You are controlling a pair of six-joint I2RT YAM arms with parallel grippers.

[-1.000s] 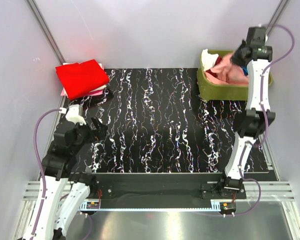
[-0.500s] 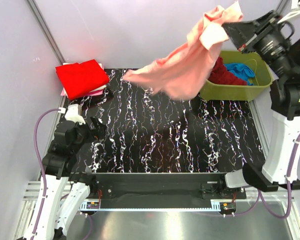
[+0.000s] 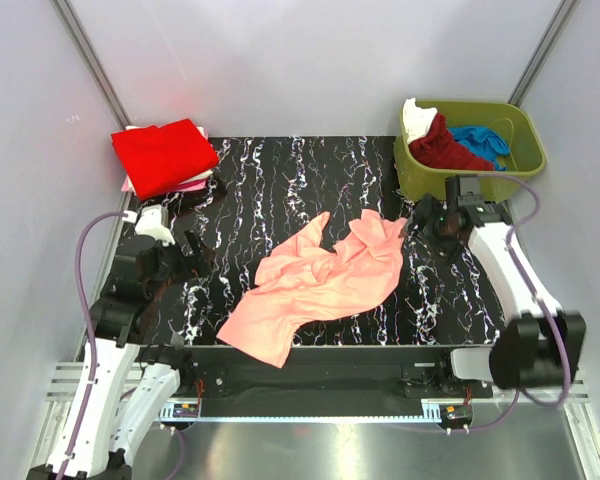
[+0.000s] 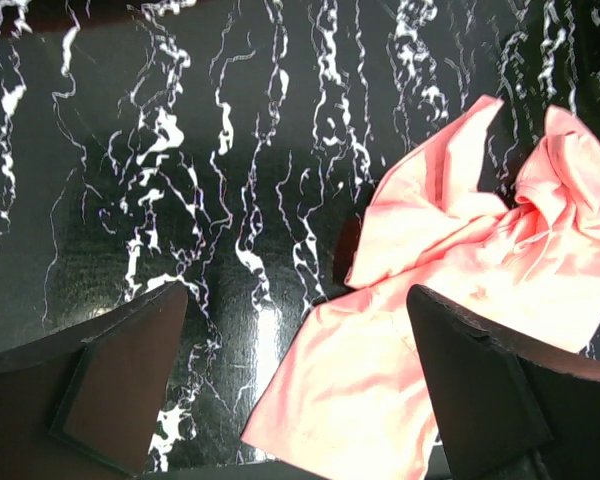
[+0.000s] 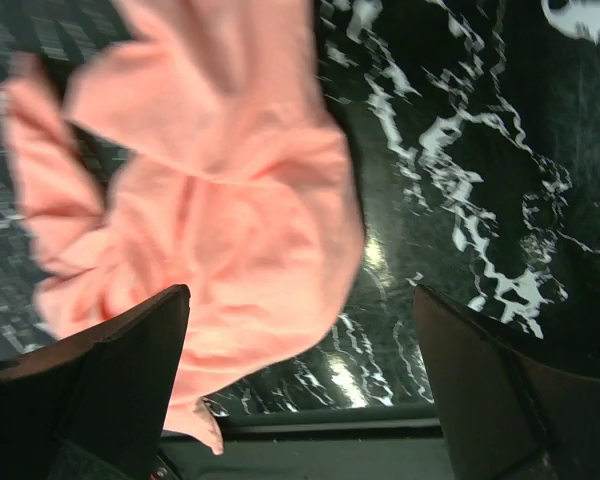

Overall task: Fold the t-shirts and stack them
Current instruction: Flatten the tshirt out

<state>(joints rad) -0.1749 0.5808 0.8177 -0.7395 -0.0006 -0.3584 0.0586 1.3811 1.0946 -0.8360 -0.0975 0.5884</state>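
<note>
Right fingers (image 5: 500, 400) stand wide apart and empty, that arm stretched low over the bench's (image 3: 280, 190) right side, beside the salmon-pink t-shirt (image 3: 320, 285) crumpled near the front edge. Left fingers (image 4: 120, 390) are apart too, raised by the left edge. A folded red t-shirt (image 3: 163, 155) sits at the far left corner, and the green tub (image 3: 420, 180) at the far right.

No legible writing

Nothing can be read on the pink shirt (image 3: 320, 280), the red shirt (image 3: 163, 155), the tub (image 3: 415, 178) or the mat (image 3: 280, 190) in any view. The mat's white streaks are only a pattern, not letters.
</note>
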